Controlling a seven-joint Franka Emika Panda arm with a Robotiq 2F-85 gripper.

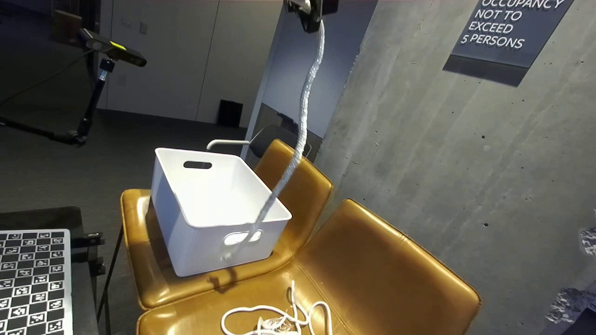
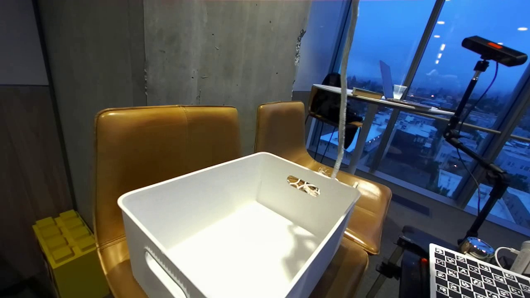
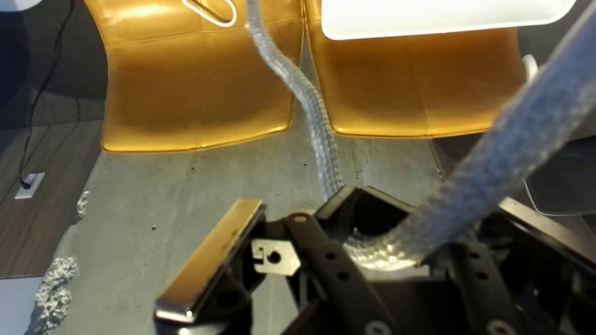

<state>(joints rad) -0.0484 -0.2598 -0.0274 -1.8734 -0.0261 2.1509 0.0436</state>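
Observation:
High above the chairs, my gripper point(image 1: 311, 18) shows at the top edge of an exterior view. A thick grey-white braided rope point(image 1: 303, 107) hangs from it, its blurred lower end in front of the white bin point(image 1: 186, 251). In the wrist view the tips of my gripper point(image 3: 357, 190) are slightly apart, and the rope point(image 3: 489, 177) is caught between the fingers. One length runs up to the right close to the camera; another dangles past the tips. In an exterior view the rope point(image 2: 343, 103) drops out of sight behind the bin's far wall point(image 2: 277, 169).
The bin stands on a tan chair point(image 2: 165, 145). A thin white cord point(image 1: 298, 316) lies in loops with crumpled clear wrapping on the neighbouring chair point(image 1: 386, 270). A camera on a stand point(image 2: 492, 49), a patterned board point(image 1: 35, 279), a concrete wall point(image 1: 442, 149) and a yellow block point(image 2: 70, 248) surround them.

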